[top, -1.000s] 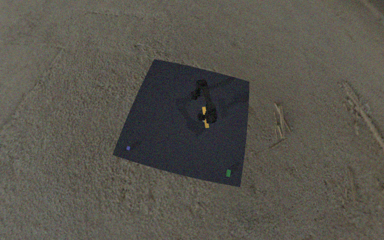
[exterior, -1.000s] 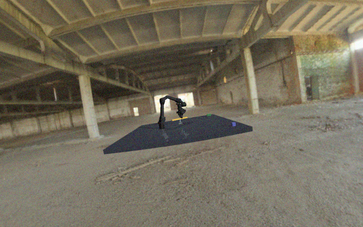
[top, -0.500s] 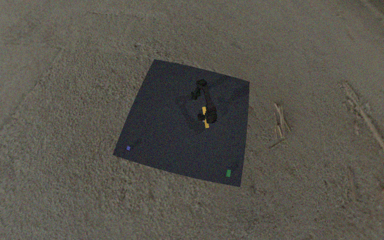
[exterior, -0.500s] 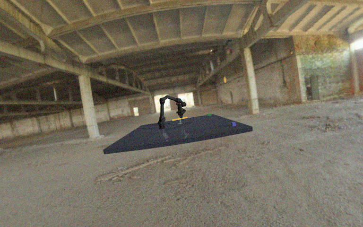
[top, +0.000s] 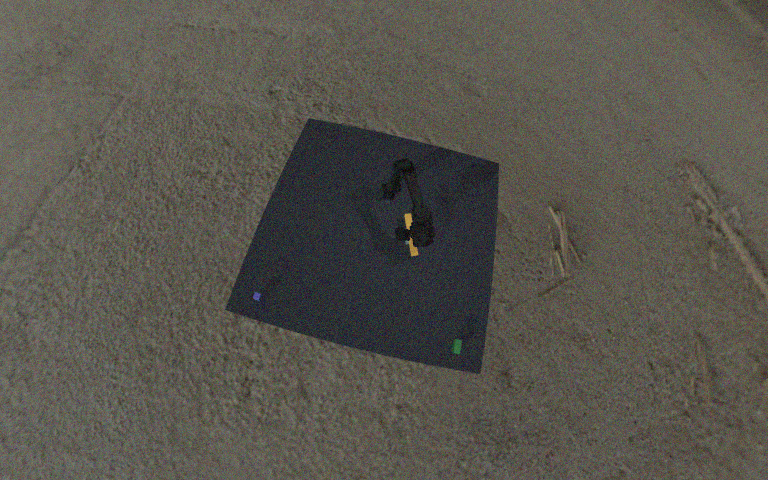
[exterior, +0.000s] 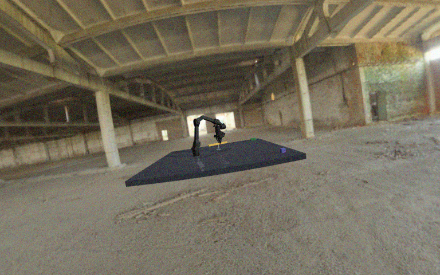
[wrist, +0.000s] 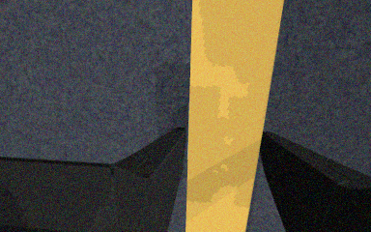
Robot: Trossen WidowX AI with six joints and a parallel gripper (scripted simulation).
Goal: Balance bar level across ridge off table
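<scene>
The yellow bar (top: 408, 219) (exterior: 212, 145) (wrist: 232, 48) lies across the top of the small pale ridge (exterior: 218, 148), with both ends clear of the dark table. It looks about level in the exterior view, but that view is slanted and small. My gripper (top: 410, 233) (exterior: 220, 142) (wrist: 222, 138) points down over the bar's middle and is slightly open, one finger on each side of the bar. In the wrist view a thin gap shows at the left finger; the right finger is very close to the bar's edge. The bar hides the ridge in the wrist view.
A blue-violet cube (top: 256, 296) (exterior: 282, 150) and a green block (top: 457, 346) (exterior: 252, 139) stand far apart near the edge of the dark table (top: 339, 283) (exterior: 181, 168), away from the bar. The arm's base stands on the table near the bar.
</scene>
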